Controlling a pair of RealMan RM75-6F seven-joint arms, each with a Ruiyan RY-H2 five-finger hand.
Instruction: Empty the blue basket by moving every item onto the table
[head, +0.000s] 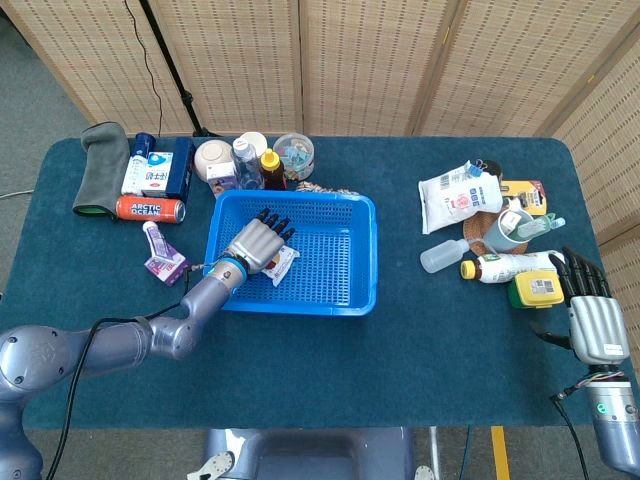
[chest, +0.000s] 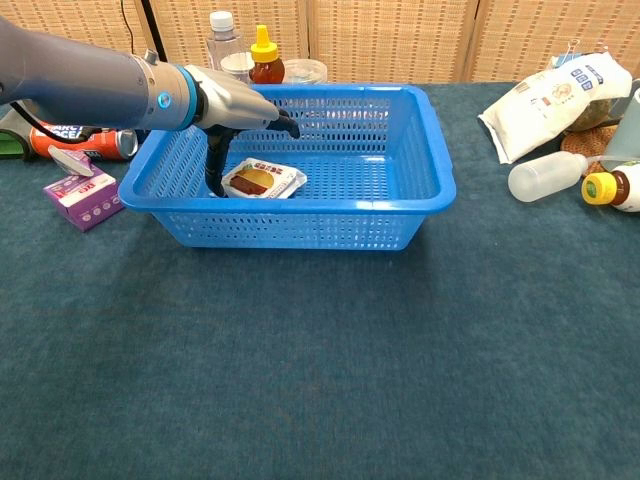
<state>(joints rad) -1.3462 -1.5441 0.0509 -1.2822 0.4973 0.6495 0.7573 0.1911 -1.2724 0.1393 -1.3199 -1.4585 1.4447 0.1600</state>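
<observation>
The blue basket (head: 365, 255) (chest: 440, 175) stands in the middle of the table. One flat white snack packet (head: 283, 262) (chest: 262, 179) with a red and yellow print lies on its floor, left of centre. My left hand (head: 255, 243) (chest: 235, 105) hovers inside the basket over its left part, fingers stretched forward and thumb pointing down just left of the packet. Nothing is held in it. My right hand (head: 595, 315) rests at the table's right edge with its fingers straight and apart, empty, and only the head view shows it.
Left of the basket lie a purple tube box (head: 163, 262) (chest: 82, 192), a red can (head: 150, 208) and a grey cloth (head: 100, 168). Bottles (chest: 265, 55) stand behind the basket. At the right lie a white bag (head: 458, 197) (chest: 555, 95), a clear bottle (chest: 545, 176) and a yellow box (head: 535, 290).
</observation>
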